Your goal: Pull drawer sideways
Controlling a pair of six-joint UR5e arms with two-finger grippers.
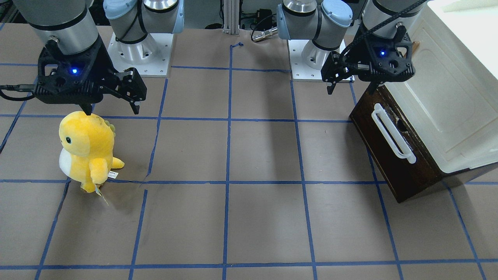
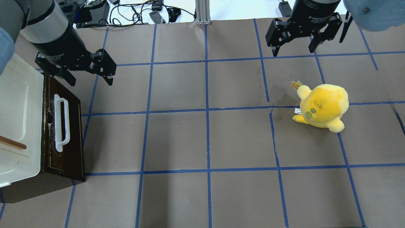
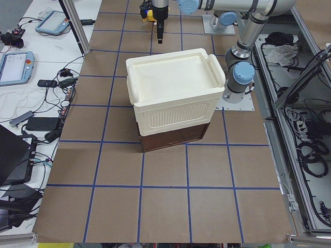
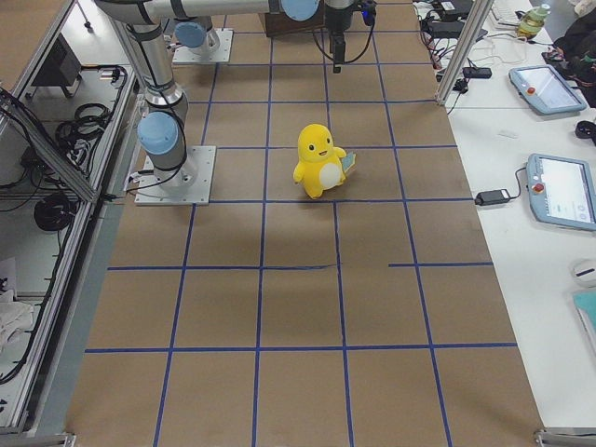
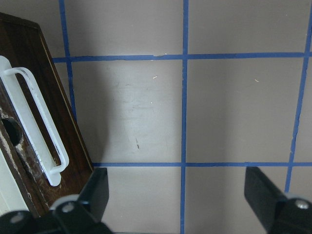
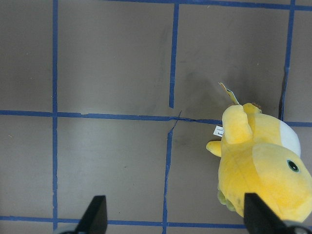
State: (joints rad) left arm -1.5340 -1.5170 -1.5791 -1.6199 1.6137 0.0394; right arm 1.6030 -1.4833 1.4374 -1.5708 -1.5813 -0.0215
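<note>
The drawer (image 2: 68, 148) has a dark brown front and a long white bar handle (image 2: 61, 122). It sits at the bottom of a cream-white cabinet (image 2: 15, 117) at the table's left end; its inside does not show. It also shows in the front view (image 1: 389, 163) and the left wrist view (image 5: 29, 97). My left gripper (image 2: 90, 79) is open and empty, hovering above the table beside the far end of the drawer front, clear of the handle (image 5: 36, 122). My right gripper (image 2: 293, 50) is open and empty, far off on the right.
A yellow plush toy (image 2: 322, 106) stands on the right half of the table, just in front of my right gripper (image 1: 112, 109). Brown paper with blue tape lines covers the table (image 2: 205, 142). A thin brown stick (image 2: 12, 144) lies on the cabinet top.
</note>
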